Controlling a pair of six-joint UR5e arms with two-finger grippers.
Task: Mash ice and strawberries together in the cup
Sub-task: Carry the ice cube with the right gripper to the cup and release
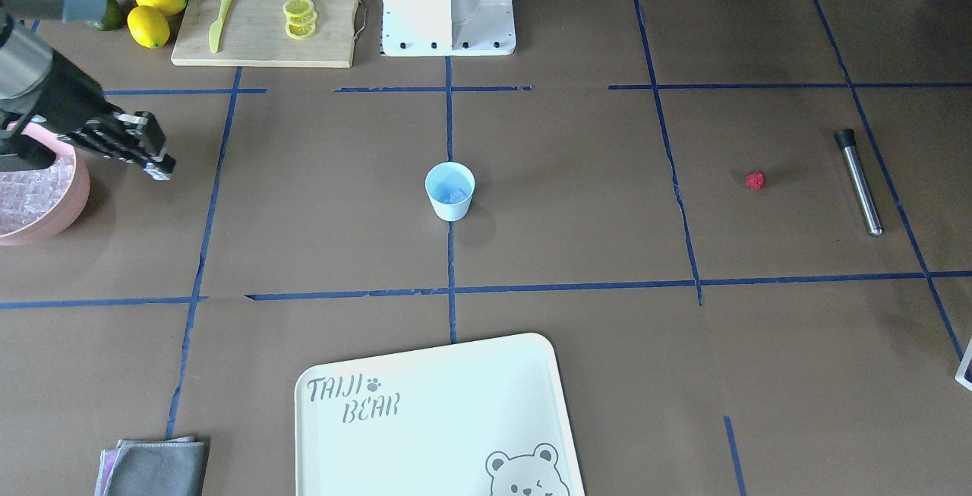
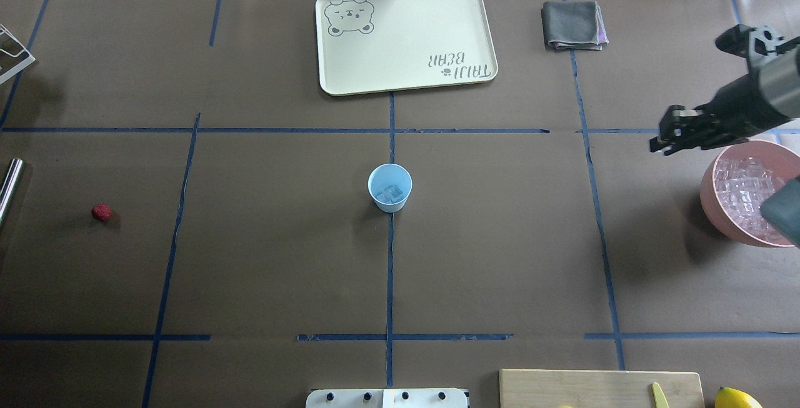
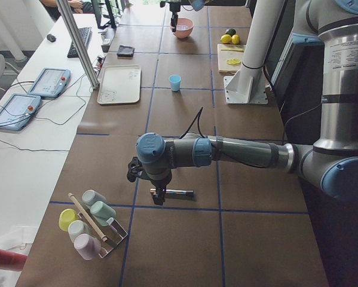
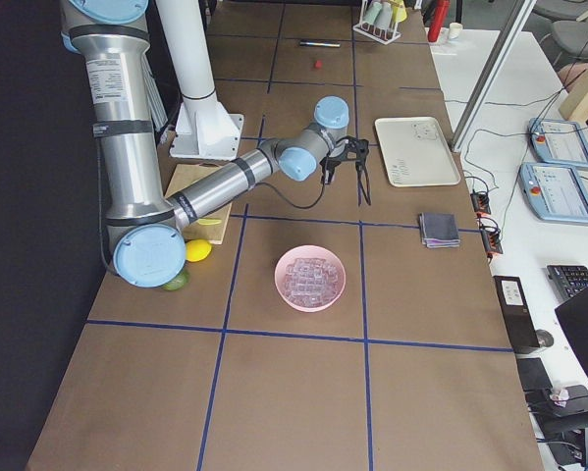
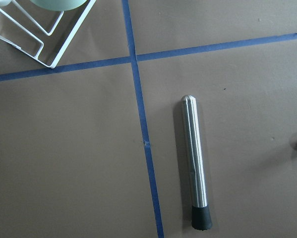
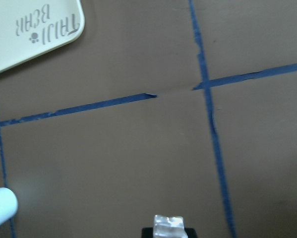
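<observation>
The pale blue cup (image 2: 390,187) stands upright mid-table, clear ice (image 2: 392,194) inside. One cube (image 6: 169,223) sits pinched in my right claw (image 2: 661,136). The red raspberry (image 2: 101,212) lies well apart.

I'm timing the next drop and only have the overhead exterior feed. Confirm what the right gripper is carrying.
Observer: The right wrist view shows a clear ice cube held at the tip of the right gripper.
Operator: Locate the left arm; it's outside my frame.
Observer: The exterior left view has the left gripper hovering over the steel muddler, which lies flat on the table. Open or shut, I cannot tell.
Operator: Describe the board at my bottom edge.
Observer: The front-facing view shows stacked lemon slices and a yellow-green knife on the wooden cutting board.
</observation>
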